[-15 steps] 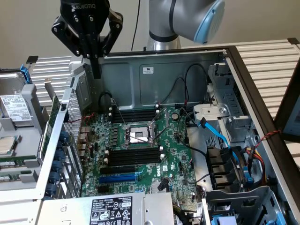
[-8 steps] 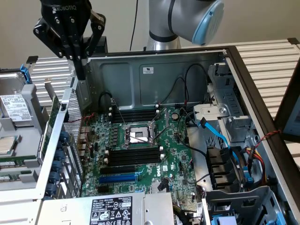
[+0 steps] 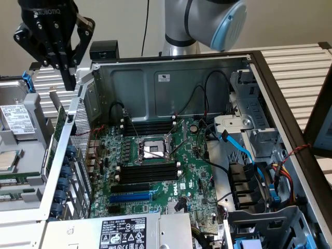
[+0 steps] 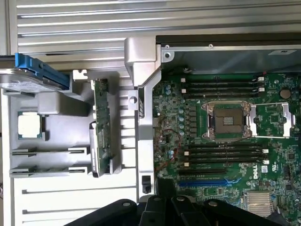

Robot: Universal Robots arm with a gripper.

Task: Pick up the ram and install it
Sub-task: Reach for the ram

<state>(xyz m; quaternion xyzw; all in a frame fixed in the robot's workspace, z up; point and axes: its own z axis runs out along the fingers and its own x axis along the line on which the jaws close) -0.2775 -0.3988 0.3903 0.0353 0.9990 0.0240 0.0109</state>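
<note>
Gripper [image 3: 69,79]: black, clenched, empty, poised above the grey slotted tray [image 4: 56,197].
Ram [image 4: 100,123]: long thin green circuit-board stick, standing on edge and graspable.

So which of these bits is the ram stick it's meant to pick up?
Start at the open computer case; beside its outer wall lies a grey parts tray. The ram stands on edge in the tray, in the narrow holders by the processor. It is a long thin green board, unlike the square silver processor beside it.
</note>
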